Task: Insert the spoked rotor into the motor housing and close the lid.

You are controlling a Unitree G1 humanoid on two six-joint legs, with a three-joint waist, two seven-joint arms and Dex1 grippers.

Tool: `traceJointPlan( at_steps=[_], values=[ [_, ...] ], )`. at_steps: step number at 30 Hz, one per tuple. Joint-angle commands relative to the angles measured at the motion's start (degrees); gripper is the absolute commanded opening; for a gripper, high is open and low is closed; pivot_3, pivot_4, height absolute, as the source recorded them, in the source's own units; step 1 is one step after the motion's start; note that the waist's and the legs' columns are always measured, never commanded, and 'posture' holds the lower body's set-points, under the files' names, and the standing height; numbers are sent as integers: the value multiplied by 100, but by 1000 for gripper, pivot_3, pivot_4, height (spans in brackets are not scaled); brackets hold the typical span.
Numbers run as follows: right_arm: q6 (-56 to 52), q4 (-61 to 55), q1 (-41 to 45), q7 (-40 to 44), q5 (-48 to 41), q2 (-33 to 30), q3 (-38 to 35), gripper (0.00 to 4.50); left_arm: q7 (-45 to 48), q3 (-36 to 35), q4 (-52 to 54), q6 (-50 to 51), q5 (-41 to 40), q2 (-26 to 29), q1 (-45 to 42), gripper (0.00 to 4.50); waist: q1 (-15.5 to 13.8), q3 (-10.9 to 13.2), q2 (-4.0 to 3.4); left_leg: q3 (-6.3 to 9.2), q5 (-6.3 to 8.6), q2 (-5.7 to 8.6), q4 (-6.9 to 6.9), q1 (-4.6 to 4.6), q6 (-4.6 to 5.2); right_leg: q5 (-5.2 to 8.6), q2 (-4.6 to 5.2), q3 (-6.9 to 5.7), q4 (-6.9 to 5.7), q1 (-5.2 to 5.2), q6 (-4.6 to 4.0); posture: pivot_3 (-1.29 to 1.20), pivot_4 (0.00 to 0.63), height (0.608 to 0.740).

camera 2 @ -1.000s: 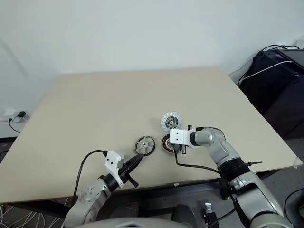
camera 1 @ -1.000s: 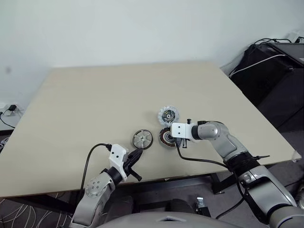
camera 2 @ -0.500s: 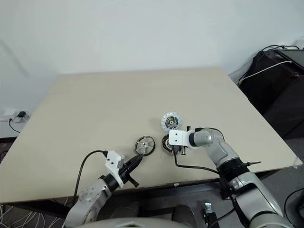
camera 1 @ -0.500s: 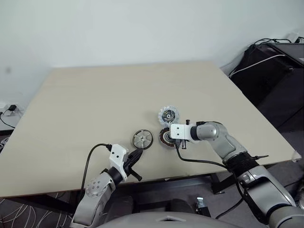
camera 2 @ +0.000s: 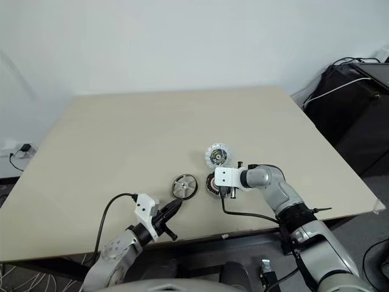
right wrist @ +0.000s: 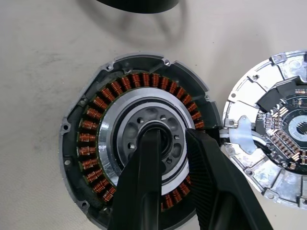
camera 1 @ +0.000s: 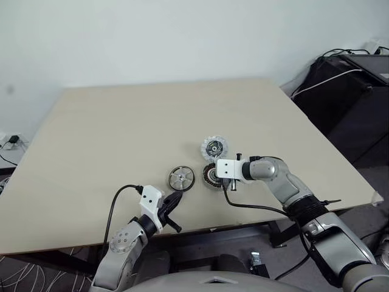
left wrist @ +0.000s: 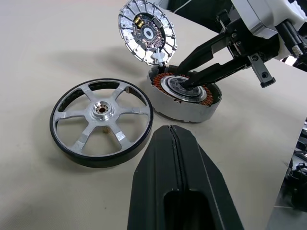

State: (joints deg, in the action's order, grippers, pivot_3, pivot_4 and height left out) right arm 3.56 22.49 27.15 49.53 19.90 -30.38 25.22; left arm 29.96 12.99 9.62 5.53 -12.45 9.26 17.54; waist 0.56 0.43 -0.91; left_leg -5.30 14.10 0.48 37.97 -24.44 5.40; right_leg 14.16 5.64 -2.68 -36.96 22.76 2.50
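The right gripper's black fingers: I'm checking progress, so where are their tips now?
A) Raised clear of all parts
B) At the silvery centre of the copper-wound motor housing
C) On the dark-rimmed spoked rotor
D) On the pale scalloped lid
B: the right gripper has its tips at the silvery hub inside the copper-wound motor housing.

A beige table carries the spoked rotor, motor housing and lid.

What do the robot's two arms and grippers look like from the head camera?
Both arms are silver-grey metal with rounded joint housings. Each wrist carries a white blocky mount with small dark holes, and a black cable loops out from it. The left gripper and the right gripper each have two slim black fingers; the right arm turns black nearer the body.
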Motion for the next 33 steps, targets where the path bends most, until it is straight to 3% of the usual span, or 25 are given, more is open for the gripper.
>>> traceJointPlan(
  at_steps=[1,4,33],
  values=[
    [123,21,109,-79,-22,38,-67,731,12,-2,109,-129,-56,-20,-56,0,6,0,0,0,0,0,0,1,0,0,0,0,0,-1,0,0,0,740],
    [143,38,106,-60,-39,21,-75,34,16,19,45,-186,-30,-37,-43,0,9,-1,0,0,0,-1,0,3,0,0,-1,1,-1,-2,0,0,0,740],
    [920,215,168,4,221,-156,132,34,-17,-3,290,6,-90,-5,-66,0,-3,-1,1,0,0,-1,0,9,0,-1,-1,1,1,-8,-1,0,0,740]
  ],
)
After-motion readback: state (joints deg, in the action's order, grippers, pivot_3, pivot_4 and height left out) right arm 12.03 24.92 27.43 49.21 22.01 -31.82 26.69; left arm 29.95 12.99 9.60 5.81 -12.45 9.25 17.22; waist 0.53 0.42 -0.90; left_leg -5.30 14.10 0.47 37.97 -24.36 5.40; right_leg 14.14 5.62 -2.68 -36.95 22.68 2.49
